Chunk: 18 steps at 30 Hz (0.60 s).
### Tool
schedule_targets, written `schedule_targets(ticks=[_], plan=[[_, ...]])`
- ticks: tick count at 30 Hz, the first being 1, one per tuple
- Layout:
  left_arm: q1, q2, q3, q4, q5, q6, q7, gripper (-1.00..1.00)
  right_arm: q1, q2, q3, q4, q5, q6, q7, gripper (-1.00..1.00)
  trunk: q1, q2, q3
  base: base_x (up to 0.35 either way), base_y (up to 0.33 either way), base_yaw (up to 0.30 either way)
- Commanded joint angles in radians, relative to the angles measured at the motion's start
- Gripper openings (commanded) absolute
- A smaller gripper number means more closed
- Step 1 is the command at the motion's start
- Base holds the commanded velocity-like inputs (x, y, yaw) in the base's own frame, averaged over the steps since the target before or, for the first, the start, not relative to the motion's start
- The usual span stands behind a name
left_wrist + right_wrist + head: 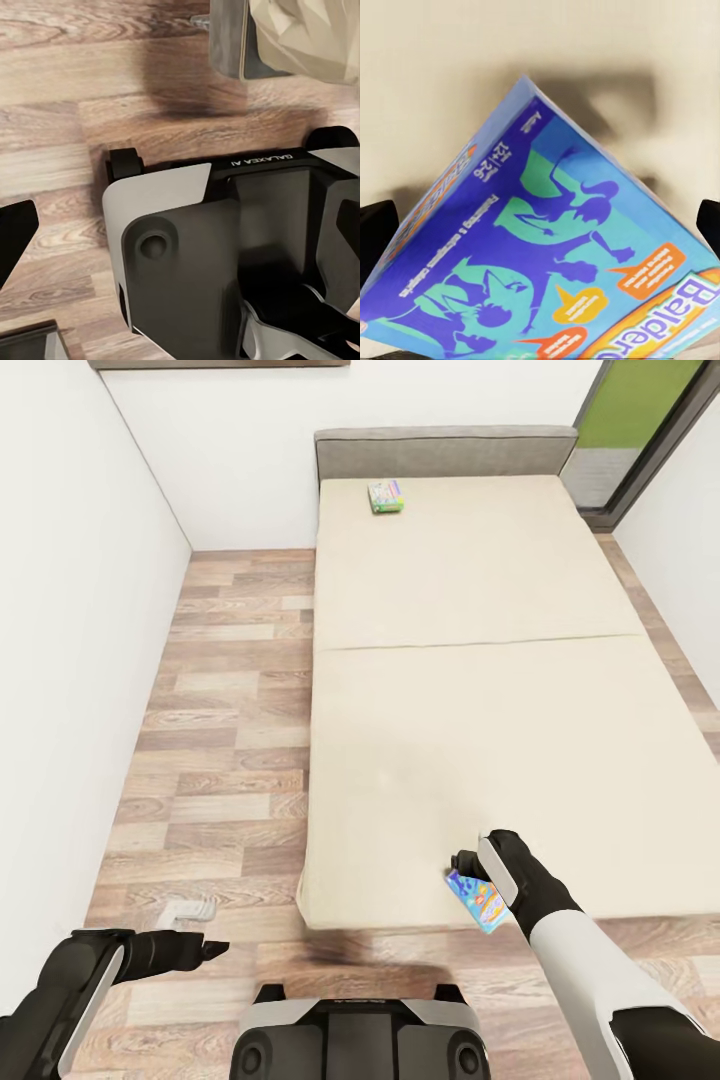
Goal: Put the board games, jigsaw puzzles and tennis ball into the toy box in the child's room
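Note:
A blue board game (478, 900) hangs tilted at the near edge of the cream bed (480, 690). My right gripper (476, 872) is shut on it. In the right wrist view the box (555, 247) spans the gap between the dark fingers (375, 232), and its shadow falls on the mattress. A green board game (386, 496) lies flat at the bed's far end, near the headboard. My left gripper (215, 950) hovers open over the wood floor left of the bed, holding nothing. The toy box, table, jigsaw puzzles and tennis ball are out of view.
A white wall (70, 660) runs along the left, leaving a strip of wood floor (230, 740) beside the bed. The grey headboard (445, 452) stands at the far end. A dark-framed opening (650, 440) is at the far right. My base (360, 1040) is at the bed's foot.

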Motion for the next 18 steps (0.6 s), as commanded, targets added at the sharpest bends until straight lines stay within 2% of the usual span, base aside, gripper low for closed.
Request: schedule_targets(ticks=[1,18], plan=[[0.000,0.000,0.001,-0.001,0.001,0.007,-0.003,1.00,0.000,-0.002,0.007,-0.001,-0.011,0.003,-0.009,1.00,0.000,-0.001,-0.001,-0.071,-0.002,0.000],[0.000,0.000,0.001,-0.001,0.001,0.007,-0.003,1.00,0.000,-0.003,0.007,-0.001,-0.011,0.003,-0.008,1.00,0.000,-0.001,-0.001,-0.043,0.000,0.000]])
